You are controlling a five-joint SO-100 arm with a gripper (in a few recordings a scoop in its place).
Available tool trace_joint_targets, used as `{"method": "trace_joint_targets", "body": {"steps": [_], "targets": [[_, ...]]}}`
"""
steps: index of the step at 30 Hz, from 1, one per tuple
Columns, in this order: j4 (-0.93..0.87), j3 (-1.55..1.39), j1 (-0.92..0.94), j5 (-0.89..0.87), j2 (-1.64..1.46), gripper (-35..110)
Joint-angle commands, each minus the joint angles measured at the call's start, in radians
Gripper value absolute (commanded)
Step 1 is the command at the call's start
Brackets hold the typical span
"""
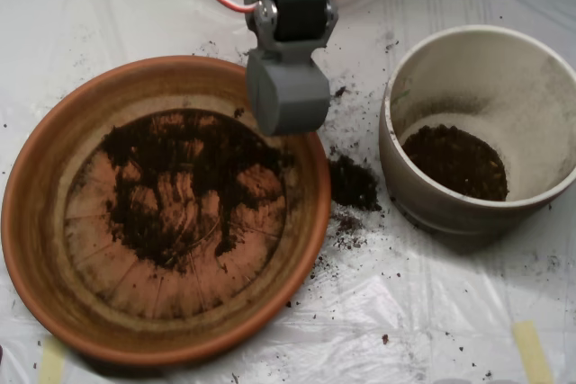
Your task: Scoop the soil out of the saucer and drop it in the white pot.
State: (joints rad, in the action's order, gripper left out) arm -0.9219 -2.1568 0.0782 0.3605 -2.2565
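- Over the saucer's (54, 222) upper right rim: scoop (286, 92), looks closed, contents hidden.
- Soil (184, 186) spread thin on saucer base; some in white pot (432, 209), 1 spilled clump (353, 183) between.
- Loose, crumbly, light; probably best scooped at thickest patch.

No readable text, labels, brand marks or numbers anywhere in the overhead view. Checked the large round orange-brown terracotta saucer (36, 222), the deep off-white ceramic pot (396, 146), the grey clamshell scoop (286, 92) and the white plastic sheet covering the table (423, 312): all unmarked.
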Motion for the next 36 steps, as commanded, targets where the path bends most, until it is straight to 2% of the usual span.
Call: {"method": "trace_joint_targets", "body": {"steps": [1,12,18,25,26,28,30,36], "targets": [[-0.086,0.201,-0.008,0.002,-0.083,-1],[-0.325,0.586,-0.276,-0.043,0.002,-1],[-0.387,0.742,-0.425,-0.029,0.19,-1],[-0.442,0.874,-0.509,-0.015,0.425,1],[-0.476,0.904,-0.52,-0.017,0.459,4],[-0.485,0.888,-0.541,-0.012,0.459,26],[-0.494,0.881,-0.555,-0.018,0.457,37],[-0.503,0.873,-0.528,-0.046,0.422,40]]}}
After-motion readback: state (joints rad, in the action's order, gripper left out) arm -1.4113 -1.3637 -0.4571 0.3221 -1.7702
